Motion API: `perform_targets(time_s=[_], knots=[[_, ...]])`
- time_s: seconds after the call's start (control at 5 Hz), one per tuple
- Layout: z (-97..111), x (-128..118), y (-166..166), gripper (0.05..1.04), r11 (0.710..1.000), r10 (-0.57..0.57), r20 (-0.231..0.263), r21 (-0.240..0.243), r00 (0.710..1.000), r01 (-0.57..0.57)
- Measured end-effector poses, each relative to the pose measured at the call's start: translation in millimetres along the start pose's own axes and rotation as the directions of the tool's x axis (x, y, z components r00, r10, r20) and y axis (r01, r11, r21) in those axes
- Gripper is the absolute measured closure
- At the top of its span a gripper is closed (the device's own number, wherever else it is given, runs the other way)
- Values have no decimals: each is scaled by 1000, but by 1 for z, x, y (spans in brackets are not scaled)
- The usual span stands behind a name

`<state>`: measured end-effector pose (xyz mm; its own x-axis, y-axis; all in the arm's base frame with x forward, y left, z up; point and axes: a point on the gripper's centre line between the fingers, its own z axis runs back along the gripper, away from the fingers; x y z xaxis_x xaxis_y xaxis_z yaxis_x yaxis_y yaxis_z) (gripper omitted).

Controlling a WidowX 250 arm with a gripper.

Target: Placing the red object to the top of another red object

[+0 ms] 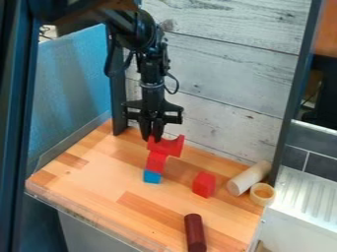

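Above the one blue block (152, 177) sit two red blocks (156, 161), one notched; a third red block (204, 185) is near it. Farther off lie two cylinders, one pale (249, 178), one dark (195, 232), and one round piece (262, 194).

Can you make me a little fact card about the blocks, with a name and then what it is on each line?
Tower top: red curved block
Tower middle: red block
Tower bottom: blue block
Gripper: at the curved block's left end in the picture
Right of the tower: another red block, by itself
Near the wall: pale wooden roller, lying down, with a small round wooden piece beside it
Nearest us: dark red stick, lying down
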<state>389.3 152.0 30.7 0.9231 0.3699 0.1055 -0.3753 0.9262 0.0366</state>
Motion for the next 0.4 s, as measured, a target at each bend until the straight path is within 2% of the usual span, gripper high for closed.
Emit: perform_targets(time_s=[0.4], knots=[[-1,-6,1,902,1000,-26,-4,9,1000,26]])
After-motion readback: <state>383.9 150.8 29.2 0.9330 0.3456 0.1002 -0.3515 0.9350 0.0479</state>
